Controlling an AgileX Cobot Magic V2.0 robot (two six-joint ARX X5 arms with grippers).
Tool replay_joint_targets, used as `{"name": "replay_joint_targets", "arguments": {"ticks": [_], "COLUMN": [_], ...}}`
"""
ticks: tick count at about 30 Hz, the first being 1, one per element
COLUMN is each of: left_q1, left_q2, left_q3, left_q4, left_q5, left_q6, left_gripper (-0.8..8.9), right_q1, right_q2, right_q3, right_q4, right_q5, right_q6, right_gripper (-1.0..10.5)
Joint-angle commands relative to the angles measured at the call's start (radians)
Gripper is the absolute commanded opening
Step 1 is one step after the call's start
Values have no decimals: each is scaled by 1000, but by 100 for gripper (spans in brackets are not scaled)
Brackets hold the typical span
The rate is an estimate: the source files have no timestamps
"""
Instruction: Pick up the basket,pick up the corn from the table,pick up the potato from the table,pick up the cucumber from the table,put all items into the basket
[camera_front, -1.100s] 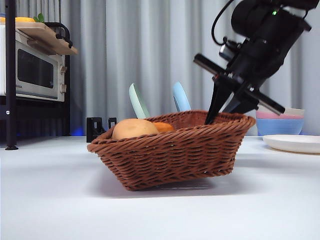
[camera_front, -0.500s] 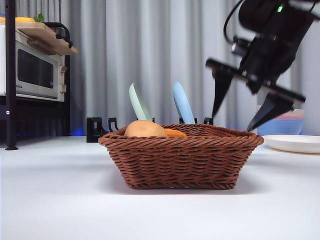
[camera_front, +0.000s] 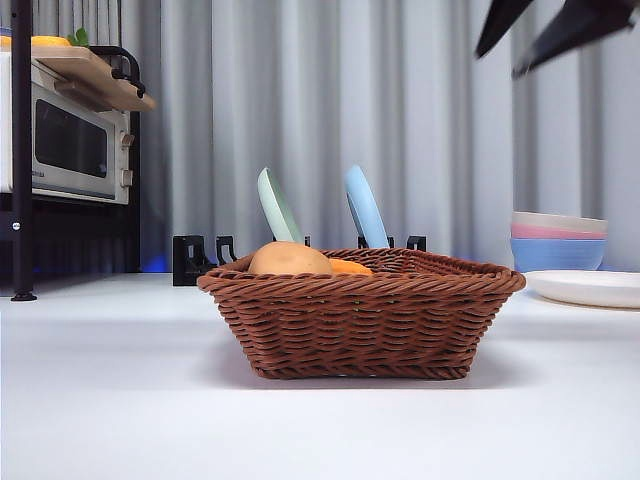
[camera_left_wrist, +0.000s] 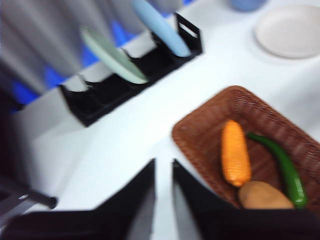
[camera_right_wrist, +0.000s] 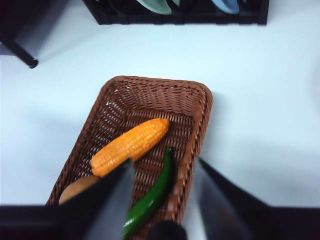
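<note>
The brown wicker basket (camera_front: 360, 320) stands flat on the white table (camera_front: 120, 400). It holds the potato (camera_front: 288, 258) and the corn (camera_front: 350, 267). The cucumber is hidden behind the rim in the front view. The right wrist view shows the basket (camera_right_wrist: 150, 95) from above with the corn (camera_right_wrist: 131, 145), cucumber (camera_right_wrist: 152, 195) and potato (camera_right_wrist: 77, 189) inside. My right gripper (camera_front: 497, 63) is open and empty, high above the basket's right end (camera_right_wrist: 164, 167). My left gripper (camera_left_wrist: 163, 162) is shut and empty, off to the side of the basket (camera_left_wrist: 210, 135), corn (camera_left_wrist: 235, 152), cucumber (camera_left_wrist: 282, 165) and potato (camera_left_wrist: 264, 196).
A black dish rack (camera_front: 200, 255) behind the basket holds a green plate (camera_front: 275, 205) and a blue plate (camera_front: 362, 207). A microwave (camera_front: 65, 140) and a black pole (camera_front: 20, 150) stand at the left. Stacked bowls (camera_front: 558, 240) and a white plate (camera_front: 590, 287) sit at the right.
The right gripper held the basket's right rim with the basket tilted. It let go, the basket settled flat, and the gripper rose open to the top right corner.
</note>
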Motion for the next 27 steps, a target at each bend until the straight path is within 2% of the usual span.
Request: {"name": "replay_joint_targets", "arguments": {"ticks": [1,8,12,14,16,19,21,27], "left_q1": [3,3,2,2,2,2,2,2], "left_q2": [-58,-338,-491,-553,-593,-604,-603,-590], "left_q3": [-101,-496,-721,-799,-844,-845,-845,-845], "left_q4": [32,230,323,342,339,255,228,220], "left_q5": [-26,-22,-10,-4,24,56,56,56], "left_q6": [11,10,7,6,-22,-92,-92,-92], "left_gripper": [-8,-8,-8,-8,-8,-3,-3,-3], "right_q1": [4,48,65,69,69,67,68,67], "right_q2": [-54,-274,-467,-562,-637,-699,-717,-728], "right_q3": [-1,-119,-292,-375,-429,-438,-438,-438], "right_q4": [-20,50,123,137,119,21,-5,-29], "right_q5": [37,136,183,180,180,194,233,236], "right_q6": [-71,-115,-114,-113,-93,-9,-6,-6], "right_gripper": [-11,-12,-12,-11,-11,2,2,2]}}
